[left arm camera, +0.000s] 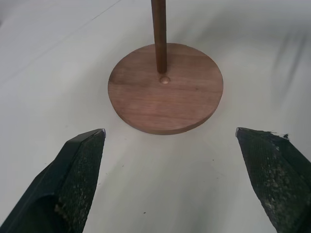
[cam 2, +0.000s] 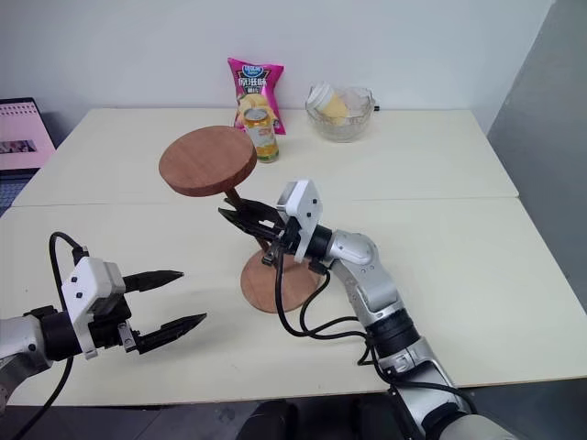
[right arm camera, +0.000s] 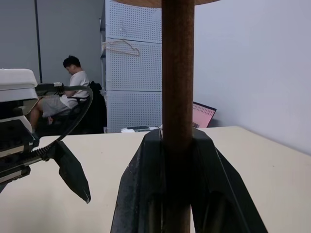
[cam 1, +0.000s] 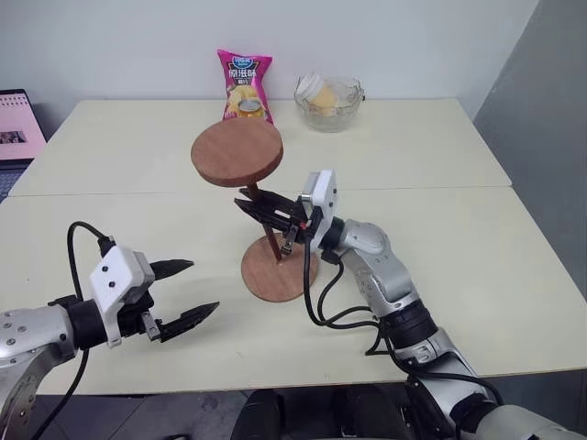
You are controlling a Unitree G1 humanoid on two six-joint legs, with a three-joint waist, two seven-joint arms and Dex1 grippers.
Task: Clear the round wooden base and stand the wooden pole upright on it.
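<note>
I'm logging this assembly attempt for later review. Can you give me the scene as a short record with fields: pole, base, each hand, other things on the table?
pole: wooden pole tilted, its lower end on the round wooden base near the centre hole, its own disc at the top
base: flat on the table, nothing else on it
right hand: shut on the pole's middle
left hand: open, hovering short of the base, holding nothing
other things: chip bag and glass bowl at the far edge

The cream table [cam 1: 440,229] carries a round wooden disc [cam 1: 275,275], crisp bag [cam 1: 245,84], glass bowl [cam 1: 329,101] — laptop [cam 1: 16,128] at its edge.
</note>
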